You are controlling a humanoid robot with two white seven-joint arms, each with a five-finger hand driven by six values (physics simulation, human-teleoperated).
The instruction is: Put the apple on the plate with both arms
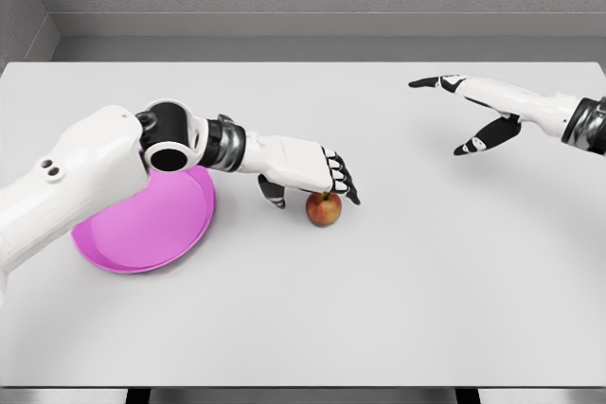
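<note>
Count: we see one plate, one apple, two hands and one table.
Plate: the pink plate (142,229) lies at the table's 9 o'clock side, partly covered by the left forearm; in the part we can see, it holds nothing.
Left hand: the left hand (312,169) reaches out past the plate's 3 o'clock rim, palm down, its fingers (341,177) drooped loosely over the fruit; we cannot tell whether the fingertips touch it, and they do not close round it.
Apple: the red-and-yellow apple (324,209) sits on the bare table (379,309) well apart from the plate, at its 3 o'clock, under the left fingertips.
Right hand: the right hand (473,111) hangs at the table's 2 o'clock, fingers stretched flat and apart, thumb dropped below, holding nothing, well apart from the apple.
</note>
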